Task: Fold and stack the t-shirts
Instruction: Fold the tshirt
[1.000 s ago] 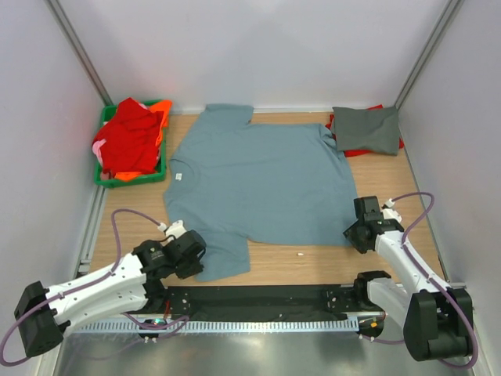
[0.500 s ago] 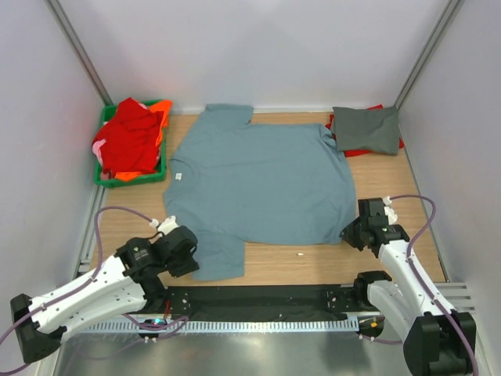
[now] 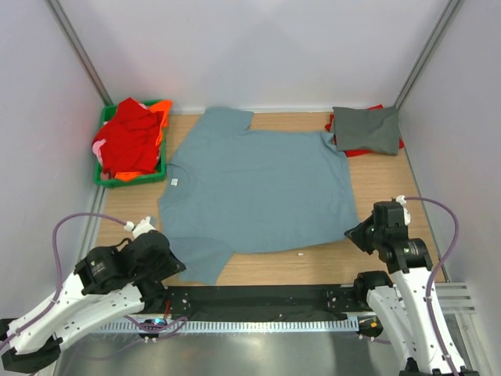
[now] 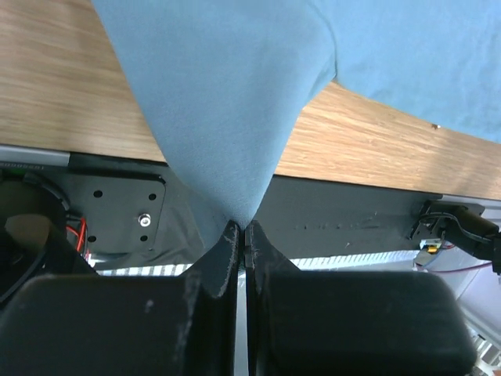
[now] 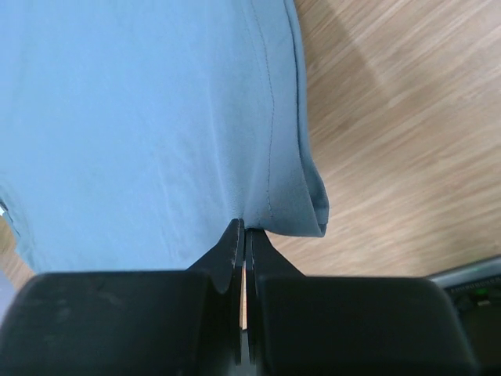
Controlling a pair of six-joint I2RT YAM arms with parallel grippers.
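Observation:
The dusty blue-grey t-shirt [image 3: 258,188] lies spread on the wooden table with its near corners lifted. My left gripper [image 3: 174,266] is shut on its near-left sleeve [image 4: 227,117], pinching the cloth tip between the fingers [image 4: 241,229] over the table's front edge. My right gripper [image 3: 354,235] is shut on the shirt's near-right hem corner [image 5: 297,207], the cloth bunched at the fingertips [image 5: 245,229]. A darker grey t-shirt [image 3: 366,129] lies folded at the back right on a red one [image 3: 362,151]. Red and orange t-shirts [image 3: 129,139] are heaped at the back left.
A green plastic crate [image 3: 129,182] holds the red and orange heap at the back left corner. A small white scrap [image 3: 300,254] lies on the wood near the shirt's front hem. White walls close the table on three sides. The black base rail [image 3: 266,299] runs along the front.
Both arms have risen with the cloth in them. The shirt has slid nearer and its near side has been lifted; the left sleeve now stretches over the front edge.

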